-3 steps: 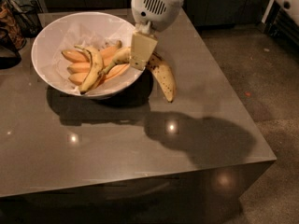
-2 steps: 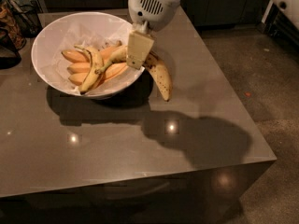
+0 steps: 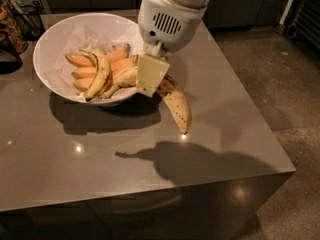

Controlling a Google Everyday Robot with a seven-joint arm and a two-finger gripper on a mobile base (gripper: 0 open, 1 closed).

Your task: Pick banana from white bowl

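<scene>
The large freckled banana [image 3: 176,102] with a dark tip hangs across the right rim of the white bowl [image 3: 50,43], its stem end still over the bowl and its tip out above the table. My gripper [image 3: 150,76] is over the bowl's right rim and shut on this banana near its middle; one cream finger [image 3: 151,73] covers it there. Inside the paper-lined bowl lie a similar large banana with a dark edge line [image 3: 100,74] and several smaller orange-yellow bananas [image 3: 80,60].
The bowl stands at the back left of a grey-brown table [image 3: 125,169]. The table's right and front edges drop to the floor [image 3: 290,84]. A dark wire basket [image 3: 20,19] stands at the far left. The arm's shadow lies on the table front.
My gripper has moved towards the camera with the freckled banana in it. The banana's tip has moved further out over the table. The bowl and other bananas have not moved.
</scene>
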